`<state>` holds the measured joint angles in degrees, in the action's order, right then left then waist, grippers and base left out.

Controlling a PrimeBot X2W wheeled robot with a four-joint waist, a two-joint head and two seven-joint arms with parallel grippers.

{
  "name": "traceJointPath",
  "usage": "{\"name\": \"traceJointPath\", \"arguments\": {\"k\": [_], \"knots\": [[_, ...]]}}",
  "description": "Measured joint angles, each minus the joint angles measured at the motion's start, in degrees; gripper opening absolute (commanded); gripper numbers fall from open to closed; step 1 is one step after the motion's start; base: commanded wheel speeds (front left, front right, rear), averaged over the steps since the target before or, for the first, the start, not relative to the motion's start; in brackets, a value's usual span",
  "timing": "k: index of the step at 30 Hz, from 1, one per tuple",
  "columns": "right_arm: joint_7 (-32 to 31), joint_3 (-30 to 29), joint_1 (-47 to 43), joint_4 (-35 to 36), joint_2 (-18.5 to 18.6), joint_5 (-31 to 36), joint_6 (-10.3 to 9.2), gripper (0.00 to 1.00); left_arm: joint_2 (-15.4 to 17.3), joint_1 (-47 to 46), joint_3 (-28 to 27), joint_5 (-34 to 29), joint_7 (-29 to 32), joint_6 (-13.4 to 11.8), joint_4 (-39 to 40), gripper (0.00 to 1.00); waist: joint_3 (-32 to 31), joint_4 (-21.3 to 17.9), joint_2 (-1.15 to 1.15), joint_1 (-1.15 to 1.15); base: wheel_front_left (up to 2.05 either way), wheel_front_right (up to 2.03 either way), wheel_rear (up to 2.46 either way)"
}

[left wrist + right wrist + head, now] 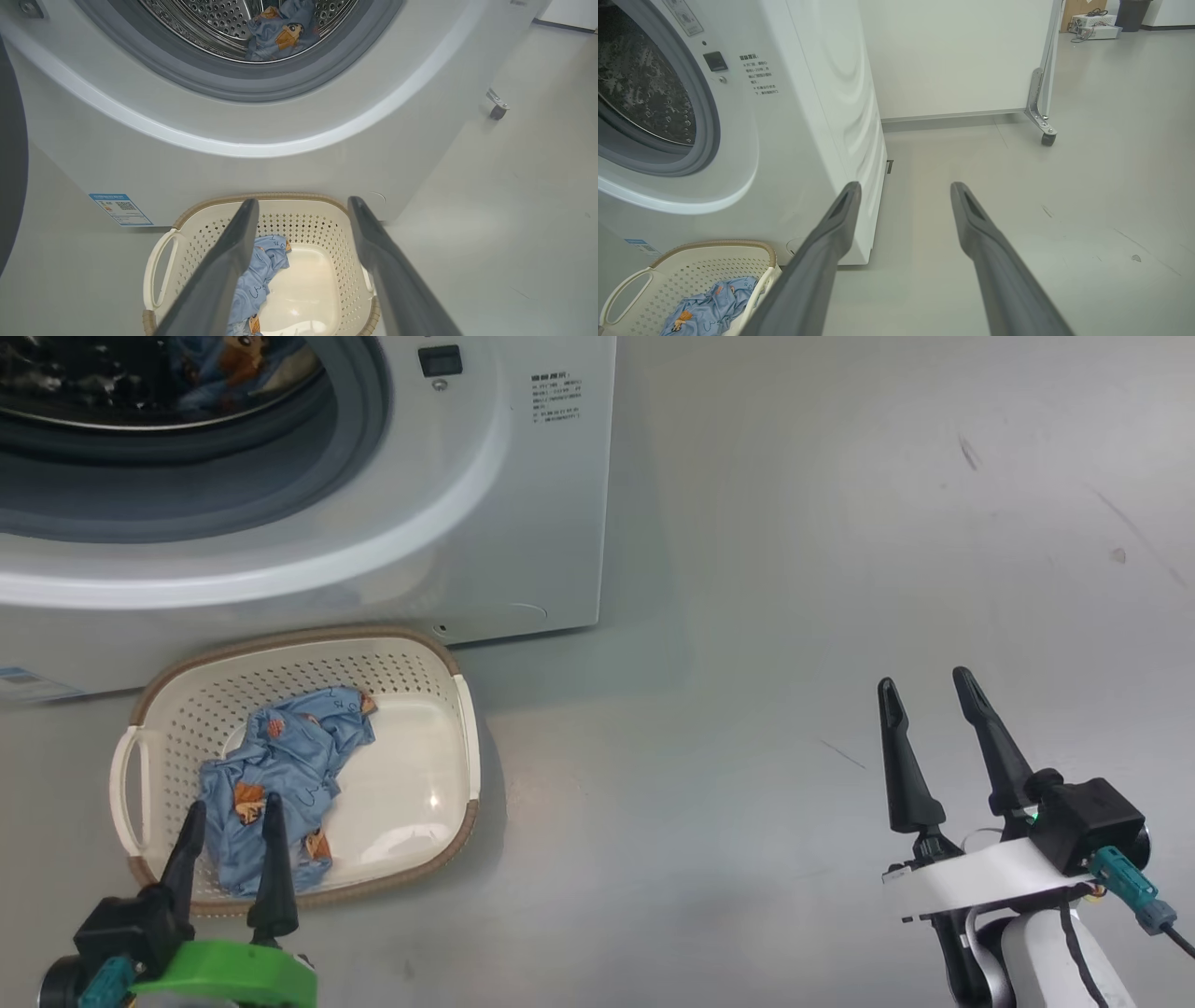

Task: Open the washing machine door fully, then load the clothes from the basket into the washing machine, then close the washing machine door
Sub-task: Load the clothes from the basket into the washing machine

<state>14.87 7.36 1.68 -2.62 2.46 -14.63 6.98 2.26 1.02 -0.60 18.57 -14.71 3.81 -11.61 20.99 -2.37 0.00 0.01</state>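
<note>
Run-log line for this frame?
washing machine: open | clothes: some in drum, some in basket | left gripper: open, at basket | right gripper: open, empty, over floor

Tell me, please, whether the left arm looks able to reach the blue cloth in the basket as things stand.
Probably yes: the left claw is open just by the blue cloth, the basket has no cover, and nothing lies between them.

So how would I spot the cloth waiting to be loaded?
Find the big white washing machine. On the floor before it sits a cream perforated basket. The crumpled light blue cloth inside is it; a matching piece lies up in the drum.
</note>
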Motion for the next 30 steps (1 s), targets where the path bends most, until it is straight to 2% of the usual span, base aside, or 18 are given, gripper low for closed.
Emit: {"name": "traceJointPath", "arguments": {"k": [11, 19, 26, 30], "knots": [[0.0, 0.1, 3.8, 1.8, 0.0, 0.0, -0.01, 1.0, -0.1, -10.1, -1.1, 1.2, 0.0, 0.6, -5.3, 1.0, 8.9, -0.6, 0.0, 0.0, 0.0, 0.0, 0.0], [0.0, 0.2, 6.2, 3.0, 0.1, 0.0, 0.0, 1.0, 0.9, -16.2, -2.5, 1.5, 0.6, 0.5, -14.3, 1.0, 16.3, -1.3, 0.0, 0.0, 0.0, 0.0, 0.0], [0.0, 0.2, 8.3, 4.5, 0.1, 0.0, 0.0, 1.0, 3.3, -23.7, -2.4, 1.0, 2.9, 0.5, -18.3, 1.0, 22.0, -2.0, 0.0, 0.0, 0.0, 0.0, 0.0], [0.0, 0.1, 10.0, 6.0, 0.1, 0.0, 0.0, 1.0, 6.0, -27.0, -1.9, -0.6, 4.1, 0.5, -20.3, 1.0, 25.3, -2.3, 0.0, 0.0, 0.0, 0.0, 0.0]]}}
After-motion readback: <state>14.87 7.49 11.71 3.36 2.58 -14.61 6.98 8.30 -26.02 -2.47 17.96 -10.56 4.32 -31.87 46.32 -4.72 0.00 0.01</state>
